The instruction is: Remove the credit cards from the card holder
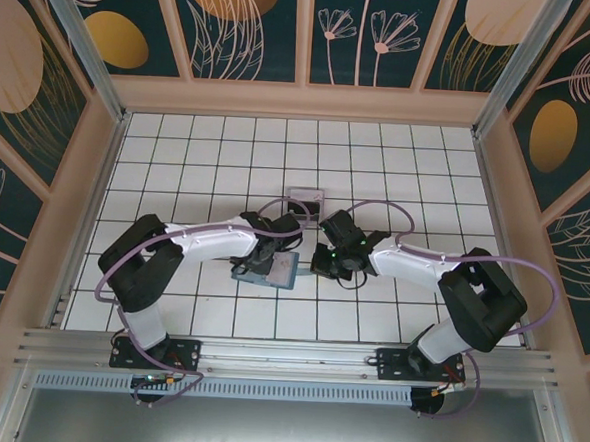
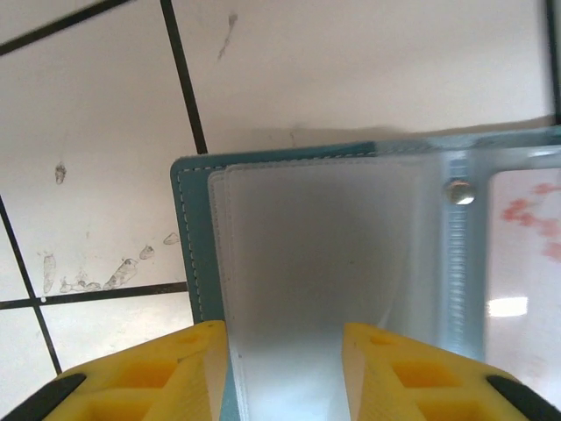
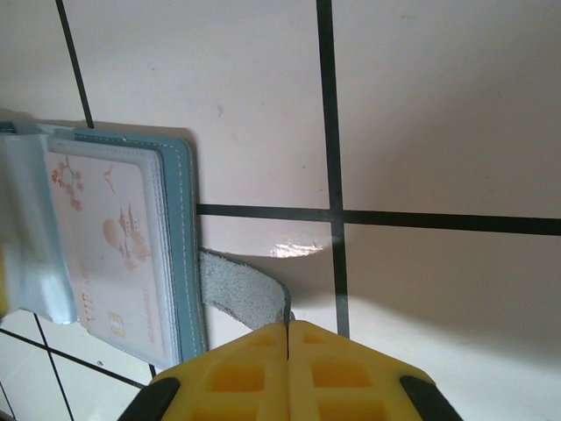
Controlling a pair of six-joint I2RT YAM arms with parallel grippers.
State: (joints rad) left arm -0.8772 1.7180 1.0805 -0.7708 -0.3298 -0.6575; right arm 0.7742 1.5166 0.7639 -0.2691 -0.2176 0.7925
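**Overhead view.** Both arms reach to the middle of the white-tiled tabletop (image 1: 179,154). The left gripper (image 1: 271,252) and the right gripper (image 1: 323,261) flank the card holder (image 1: 268,272), which lies open just below centre frame. A small grey rectangular object (image 1: 305,196) lies apart from it, above the grippers.

**Left wrist view.** The yellow fingers (image 2: 188,368) of the left gripper (image 2: 282,329) rise from the bottom edge and stand apart. They sit over a stack of translucent sleeves (image 2: 316,254) in the card holder (image 2: 188,228). Its teal stitched border runs down centre-left. A metal stud (image 2: 456,191) marks the spine. Right of it, a credit card (image 2: 526,263), pale pink with red print, shows through a sleeve.

**Right wrist view.** The fingers (image 3: 333,373) of the right gripper (image 3: 287,326) are pressed together at bottom centre. A grey closure tab (image 3: 241,294) arcs off the tile from the card holder's teal edge (image 3: 182,228) at left. Its end meets the seam between the fingertips, which grip it. A credit card (image 3: 110,254) with reddish motifs sits in the top sleeve.
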